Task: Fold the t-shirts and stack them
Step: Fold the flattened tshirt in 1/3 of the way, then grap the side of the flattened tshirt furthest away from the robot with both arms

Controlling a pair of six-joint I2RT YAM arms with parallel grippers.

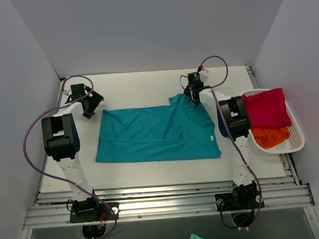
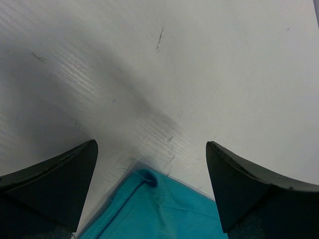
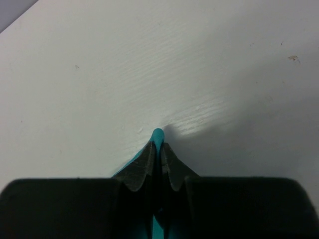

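My right tool (image 3: 159, 148) is pinched closed on the teal t-shirt (image 1: 155, 133), probably its sleeve; my left tool (image 2: 151, 149) hangs spread wide, empty, above the shirt's corner.

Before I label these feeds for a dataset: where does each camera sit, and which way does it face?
Top external: high behind the robot, looking down at the table, teal t-shirt and basket; left arm and right arm show.
Left wrist: on the left wrist, facing down at the shirt's corner; open left claw shows.
Right wrist: on the right wrist, facing down; shut right claw pinches teal cloth.
Shared: all three see the teal t-shirt.
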